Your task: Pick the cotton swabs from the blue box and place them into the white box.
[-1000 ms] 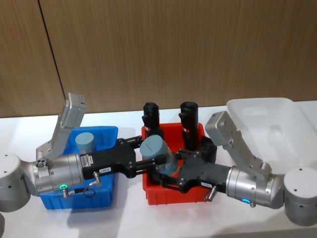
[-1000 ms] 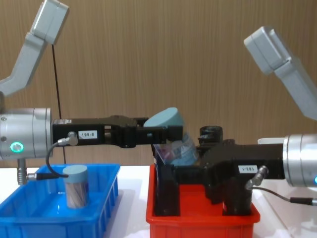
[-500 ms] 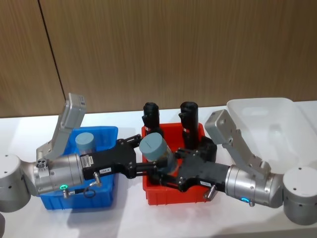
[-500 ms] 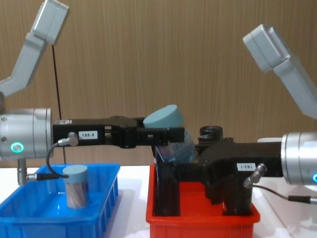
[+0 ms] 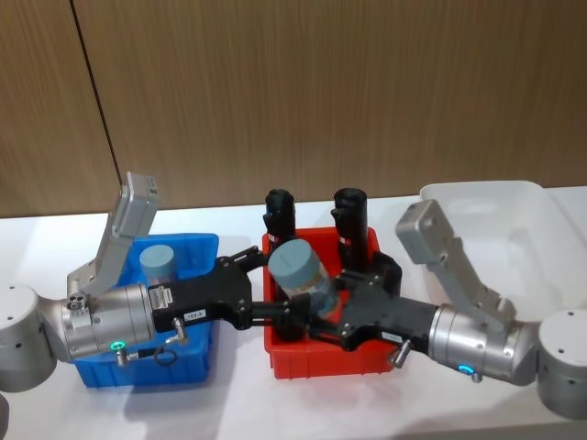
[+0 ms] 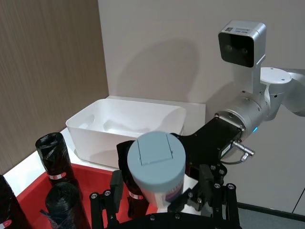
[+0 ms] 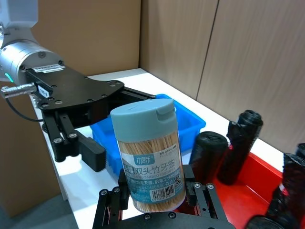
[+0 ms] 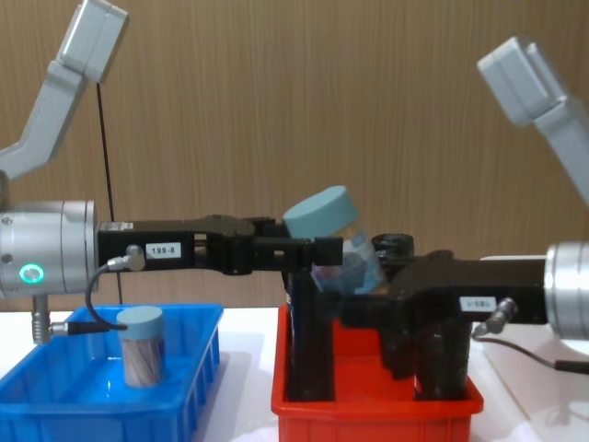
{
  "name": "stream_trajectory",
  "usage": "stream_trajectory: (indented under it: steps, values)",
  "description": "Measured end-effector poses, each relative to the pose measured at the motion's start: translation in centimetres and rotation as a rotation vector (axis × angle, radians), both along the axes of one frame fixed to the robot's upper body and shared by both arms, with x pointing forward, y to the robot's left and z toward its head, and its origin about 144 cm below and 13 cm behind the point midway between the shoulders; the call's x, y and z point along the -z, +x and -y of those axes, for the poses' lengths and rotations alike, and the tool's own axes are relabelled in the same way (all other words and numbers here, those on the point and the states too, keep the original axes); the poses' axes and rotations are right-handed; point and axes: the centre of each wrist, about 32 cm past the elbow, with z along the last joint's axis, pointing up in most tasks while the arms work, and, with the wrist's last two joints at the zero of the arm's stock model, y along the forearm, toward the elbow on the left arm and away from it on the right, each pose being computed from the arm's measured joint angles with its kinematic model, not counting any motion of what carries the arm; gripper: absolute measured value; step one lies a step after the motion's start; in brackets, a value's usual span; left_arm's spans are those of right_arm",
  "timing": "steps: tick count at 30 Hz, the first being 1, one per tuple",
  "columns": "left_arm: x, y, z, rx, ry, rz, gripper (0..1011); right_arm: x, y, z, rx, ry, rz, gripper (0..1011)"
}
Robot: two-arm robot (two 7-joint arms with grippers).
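One cotton swab tub [image 5: 301, 273], clear with a pale blue lid, is tilted in the air above the red bin. My right gripper [image 5: 310, 313] is shut on its lower body, which the right wrist view shows clamped between the fingers [image 7: 113, 208]. My left gripper [image 5: 261, 290] is open just left of the tub, with its fingers [image 7: 93, 152] apart from it. A second tub [image 5: 159, 260] stands upright in the blue box [image 5: 197, 247], behind the left wrist. The white box [image 5: 495, 206] sits at the far right.
The red bin [image 5: 312, 362] lies between the blue box and the white box. Tall black rolls [image 5: 278, 215] [image 5: 349, 211] stand along its back. Both arms cross low over it. A wooden wall runs behind the table.
The left gripper has let go of the tub. The right gripper has carried the tub a little to the right and upward, and the right arm has drawn back to the right.
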Motion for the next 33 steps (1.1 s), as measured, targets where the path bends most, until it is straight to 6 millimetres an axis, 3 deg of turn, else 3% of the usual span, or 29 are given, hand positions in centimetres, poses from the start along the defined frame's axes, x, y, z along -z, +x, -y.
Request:
stream_trajectory:
  steps: [15,33]
  values:
    - [0.0,0.0,0.0,0.000,0.000,0.000,1004,-0.4,-1.2,3.1,0.086,0.062,0.019,659]
    - [0.0,0.0,0.0,0.000,0.000,0.000,1004,-1.9,-2.5,8.7,0.273,0.140,0.090,659]
